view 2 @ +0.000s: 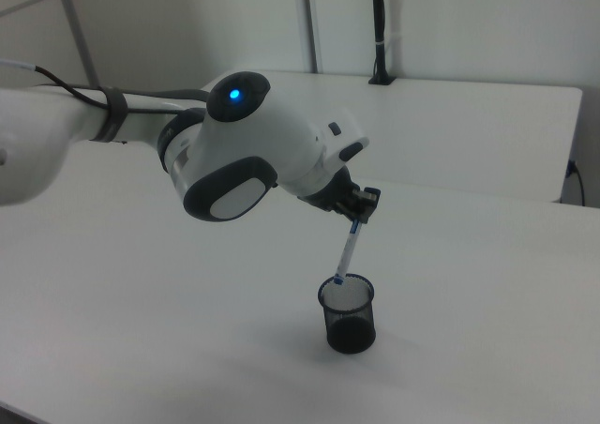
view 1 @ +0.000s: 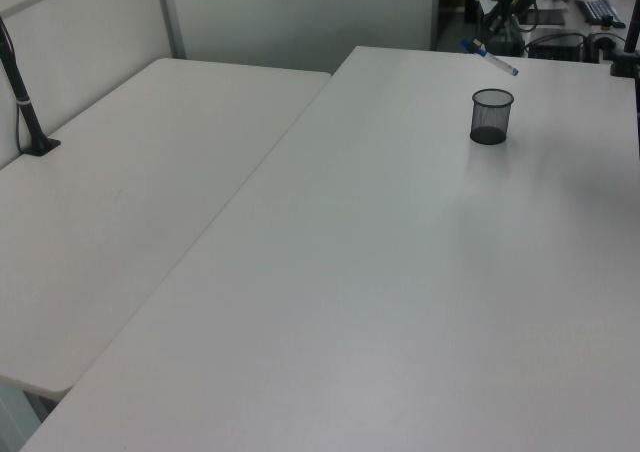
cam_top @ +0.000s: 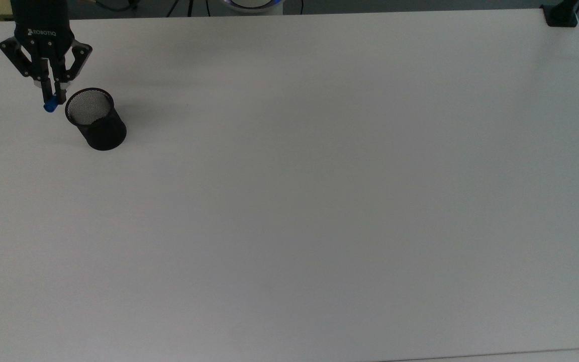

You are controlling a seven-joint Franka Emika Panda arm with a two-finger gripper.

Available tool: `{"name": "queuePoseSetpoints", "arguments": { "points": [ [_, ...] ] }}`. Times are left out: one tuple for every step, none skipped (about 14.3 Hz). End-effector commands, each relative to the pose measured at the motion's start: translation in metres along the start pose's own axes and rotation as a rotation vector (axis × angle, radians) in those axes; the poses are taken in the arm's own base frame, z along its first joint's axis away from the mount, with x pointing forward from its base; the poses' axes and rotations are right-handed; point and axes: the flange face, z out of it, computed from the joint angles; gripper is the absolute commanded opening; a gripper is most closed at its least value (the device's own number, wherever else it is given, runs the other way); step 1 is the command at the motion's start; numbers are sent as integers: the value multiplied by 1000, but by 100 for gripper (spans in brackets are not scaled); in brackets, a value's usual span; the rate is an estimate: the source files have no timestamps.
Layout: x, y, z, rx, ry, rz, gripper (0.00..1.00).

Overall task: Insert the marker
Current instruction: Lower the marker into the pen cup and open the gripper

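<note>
The marker point(view 2: 348, 250) hangs slanted from my gripper point(view 2: 358, 219), which is shut on its upper end. In the right view its lower tip sits just over the rim of the black mesh cup point(view 2: 348, 313). Seen in the top view, the gripper point(cam_top: 52, 98) points down right beside the left rim of the cup point(cam_top: 96, 119), with the marker's blue end point(cam_top: 50, 106) poking out below the fingers. The left view shows the marker point(view 1: 492, 59) tilted in the air above and behind the cup point(view 1: 491, 116).
The cup stands near a corner of the white table point(cam_top: 319, 201). A black clamp point(cam_top: 561, 15) sits at the top view's far right corner. A second table point(view 1: 120, 172) with a black post point(view 1: 25, 102) adjoins in the left view.
</note>
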Motion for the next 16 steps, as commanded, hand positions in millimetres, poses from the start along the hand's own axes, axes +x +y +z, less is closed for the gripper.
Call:
{"name": "queuePoseSetpoints", "arguments": {
  "points": [
    [-6,-15,13,-45,63,-1,8],
    [-14,-18,20,-58,64,-1,8],
    [-18,-21,23,-63,65,-3,8],
    [-27,-24,25,-63,56,-2,8],
    [-33,-25,29,-71,56,-3,9],
    [-37,-32,32,-87,68,-10,9],
    [-40,-39,35,-91,74,-19,9],
    [-41,-40,36,-94,75,-18,9],
    [-41,-41,36,-93,76,-21,9],
    [-41,-42,38,-92,76,-20,9],
    [-40,-43,38,-91,76,-19,9],
    [-37,-52,41,-79,77,-20,9],
    [-36,-52,42,-89,91,-12,9],
    [-37,-52,44,-106,104,-10,9],
    [-40,-51,51,-114,101,-8,9],
    [-39,-50,51,-114,101,-9,9]
  ]
}}
